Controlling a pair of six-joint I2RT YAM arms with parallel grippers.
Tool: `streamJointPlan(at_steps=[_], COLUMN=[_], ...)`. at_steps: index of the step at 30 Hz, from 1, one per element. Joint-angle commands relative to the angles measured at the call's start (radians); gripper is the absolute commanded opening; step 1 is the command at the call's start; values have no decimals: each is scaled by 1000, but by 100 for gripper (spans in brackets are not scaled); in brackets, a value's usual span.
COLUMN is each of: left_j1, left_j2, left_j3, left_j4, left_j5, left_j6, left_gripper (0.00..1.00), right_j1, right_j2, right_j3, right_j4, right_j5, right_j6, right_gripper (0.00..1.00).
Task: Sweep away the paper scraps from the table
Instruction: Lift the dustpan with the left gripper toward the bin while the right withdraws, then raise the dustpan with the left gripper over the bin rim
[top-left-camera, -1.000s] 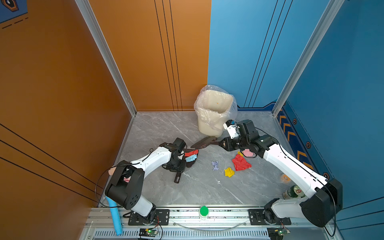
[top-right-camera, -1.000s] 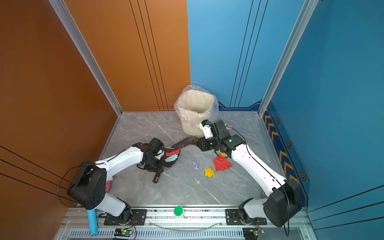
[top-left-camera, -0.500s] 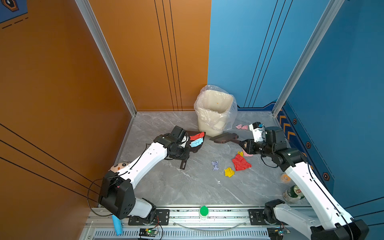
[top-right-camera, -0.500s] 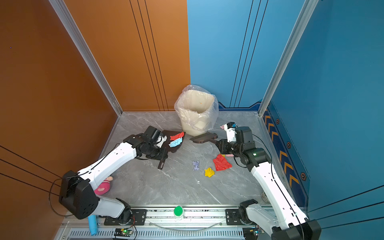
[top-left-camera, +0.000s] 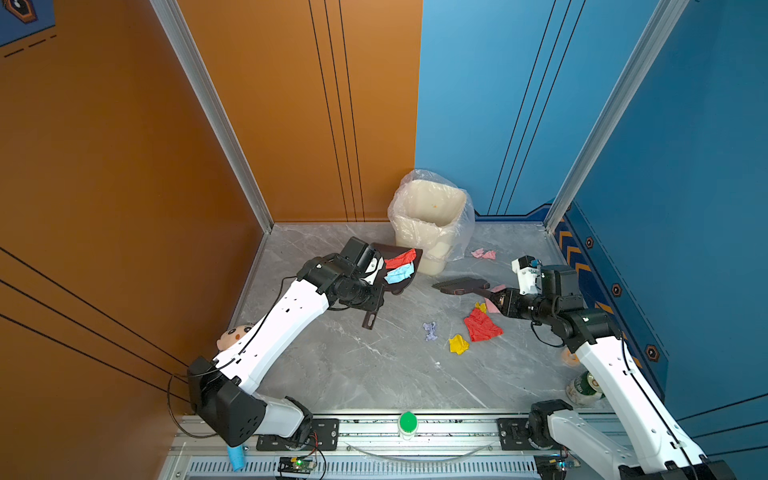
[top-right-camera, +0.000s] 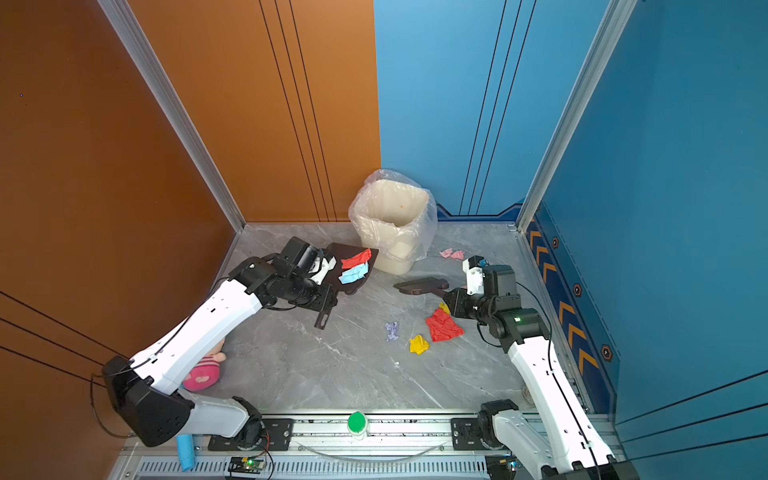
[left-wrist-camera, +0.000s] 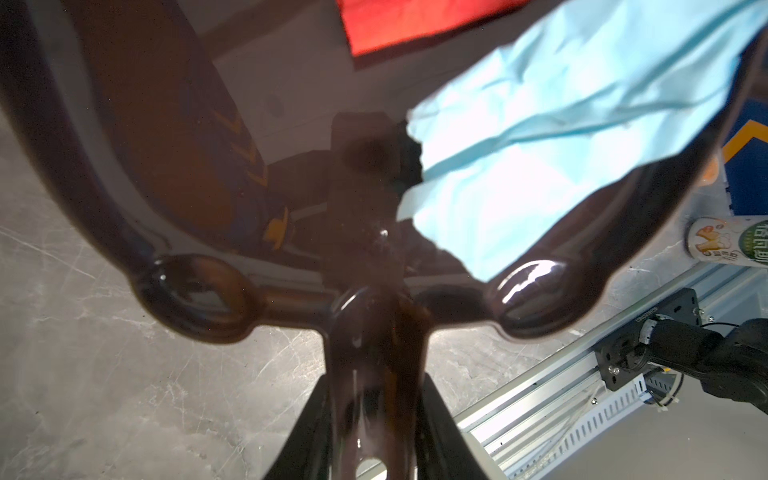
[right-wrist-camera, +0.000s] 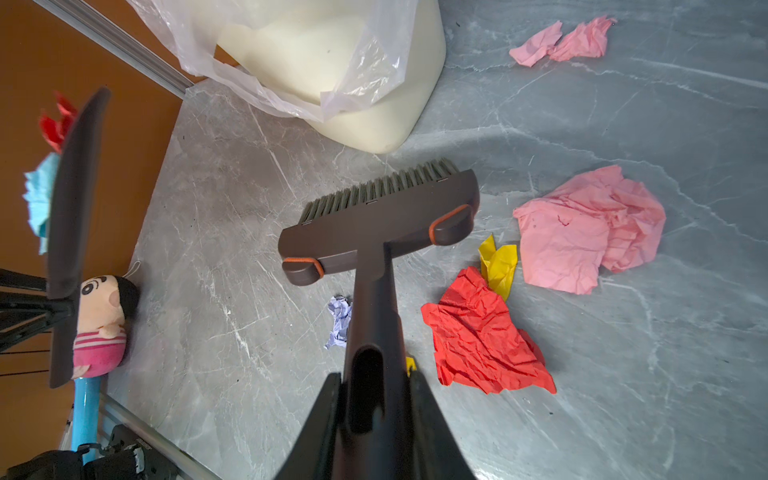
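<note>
Grey marble-patterned bench (top-left-camera: 374, 374) with pale veins fills both top views, walled in orange and blue. On the left, the left end effector (top-left-camera: 372, 305) is clenched on the handle of a dark brown plastic dustpan (top-left-camera: 405, 280), raised off the bench beside a cream waste bin lined with a clear plastic bag (top-left-camera: 430, 220). Two paper scraps lie in the pan: a red crumpled piece (top-left-camera: 400, 258) and a light blue crumpled piece (top-left-camera: 399, 274).

On the right, the right end effector (top-left-camera: 494, 298) is clenched on the handle of a dark brown hand brush (top-left-camera: 457, 286), held just above the bench. Other scraps lie loose on the bench: a large red sheet (top-left-camera: 482, 326), a yellow ball (top-left-camera: 458, 344), a lilac wad (top-left-camera: 431, 331), a big pink piece (right-wrist-camera: 590, 228) and two small pink bits (top-left-camera: 483, 254) near the bin.

The step in hand looks like emptying the pan. To do it well, carry the pan level until its lip clears the bin's rim, then tip slowly, so the light paper slides inside rather than fluttering out. The brush is best kept clear of the bag.
</note>
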Motion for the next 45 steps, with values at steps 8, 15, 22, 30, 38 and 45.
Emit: streamJointPlan(at_steps=[8, 15, 22, 30, 38, 45], left_j1=[-17, -14, -17, -18, -25, -25], left_j2=[43, 139, 279, 416, 565, 648], left_j3=[214, 375, 551, 736, 952, 1058], left_j4=[-136, -157, -220, -271, -323, -326], left_j5=[-60, -68, -17, 32, 99, 130], left_j6=[60, 99, 128, 151, 156, 137], left_gripper=[0, 0, 0, 0, 0, 0], right_j1=[-24, -43, -61, -101, -143, -176], right_j2=[-30, -48, -63, -62, -68, -79], right_j3=[-17, -39, -63, -90, -121, -152], right_j4=[12, 17, 23, 44, 68, 94], right_j5=[-55, -71, -89, -129, -170, -218], right_j6=[3, 5, 8, 6, 4, 12], right_gripper=[0, 0, 0, 0, 0, 0])
